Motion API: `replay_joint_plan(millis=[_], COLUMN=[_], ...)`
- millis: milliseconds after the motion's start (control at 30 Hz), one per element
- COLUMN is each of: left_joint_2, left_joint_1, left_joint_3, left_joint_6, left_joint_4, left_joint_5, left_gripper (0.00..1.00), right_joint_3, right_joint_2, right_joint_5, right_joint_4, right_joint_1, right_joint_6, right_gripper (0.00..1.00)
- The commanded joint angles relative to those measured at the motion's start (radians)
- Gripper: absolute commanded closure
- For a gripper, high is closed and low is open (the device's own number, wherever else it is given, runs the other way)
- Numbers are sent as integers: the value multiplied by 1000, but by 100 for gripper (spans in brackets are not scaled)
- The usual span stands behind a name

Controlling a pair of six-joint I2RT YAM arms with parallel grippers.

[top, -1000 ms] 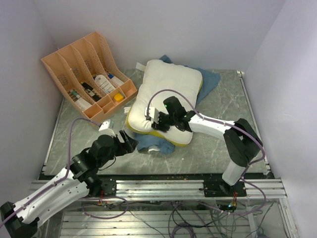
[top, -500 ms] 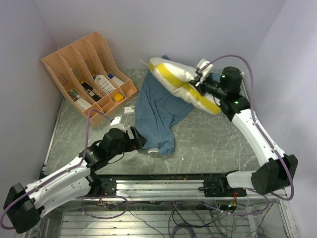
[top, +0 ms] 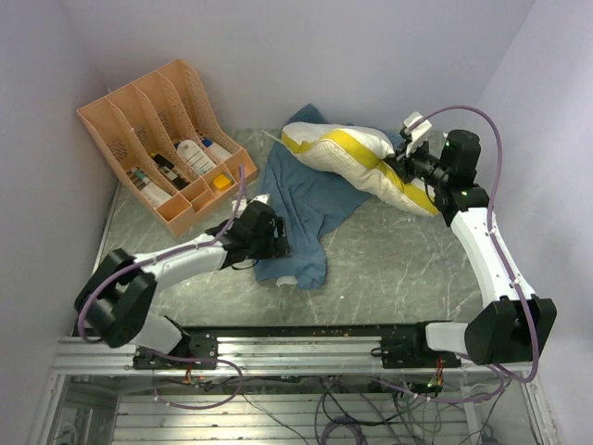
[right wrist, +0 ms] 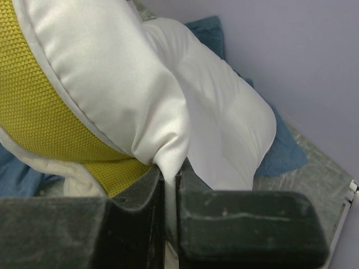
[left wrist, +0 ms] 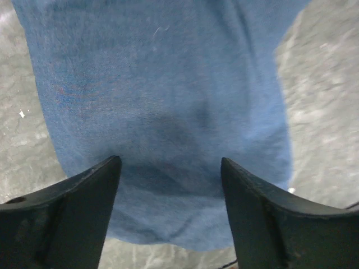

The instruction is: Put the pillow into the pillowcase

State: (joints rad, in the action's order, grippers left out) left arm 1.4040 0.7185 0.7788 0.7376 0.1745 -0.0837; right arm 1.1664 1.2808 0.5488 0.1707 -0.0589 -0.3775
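1. Two pincers are at work. The right pincer (right wrist: 170,176) is clamped on a pinched fold of white fabric at the edge of the pillow (top: 347,153).
2. The pillow is held tilted at the far right, its yellow band showing. Its left end is over the far part of the pillowcase (top: 301,204), and none of it is inside.
3. The pillowcase is spread, wrinkled, on the tabletop (top: 389,269), between the two arms.
4. The left pincer (left wrist: 171,165) is set with its jaws apart over the near end of the pillowcase. Nothing is gripped, and contact with the cloth cannot be told.
5. The step in hand is judged to be seizing the pillowcase while the pillow is kept aside.
6. For the next move, one layer only should be pinched at the hem, so that a mouth is opened. Where the open end lies cannot be made out.
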Motion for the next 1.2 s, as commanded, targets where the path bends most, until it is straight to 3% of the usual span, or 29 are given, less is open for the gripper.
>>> replay_joint_plan(millis=[0,67,133,167,300,433,633,700,900,1033,1167], left_joint_2=[110,152,175,181,180,201,254,247,125,122,69], left_joint_1=[-4,-4,-4,-3,33,82,70,40,-203,-293,-317], left_joint_3=[53,65,88,107,245,456,568,625,625,716,703], left_joint_6=[-88,-100,-109,-109,-114,-172,-217,-249,-179,-204,-277], left_joint_4=[72,36,-19,-49,-120,3,72,147,59,125,208], left_joint_5=[58,106,211,264,442,432,441,405,501,514,438], left_gripper=[26,46,88,92,93,93,93,93,93,93,93], right_joint_3=[15,27,60,90,236,343,407,401,490,593,643], right_joint_2=[-3,-5,11,28,108,155,153,129,105,109,82], right_joint_5=[-11,-4,8,17,24,4,-56,-111,-274,-249,-112], right_joint_4=[-33,-41,-44,-39,-30,-80,-145,-157,-153,-161,-126], right_joint_1=[36,40,44,46,61,104,156,172,317,444,455], right_joint_6=[2,7,13,15,55,130,227,229,254,307,339], right_gripper=[100,100,100,100,100,100,100,100,100,100,100])
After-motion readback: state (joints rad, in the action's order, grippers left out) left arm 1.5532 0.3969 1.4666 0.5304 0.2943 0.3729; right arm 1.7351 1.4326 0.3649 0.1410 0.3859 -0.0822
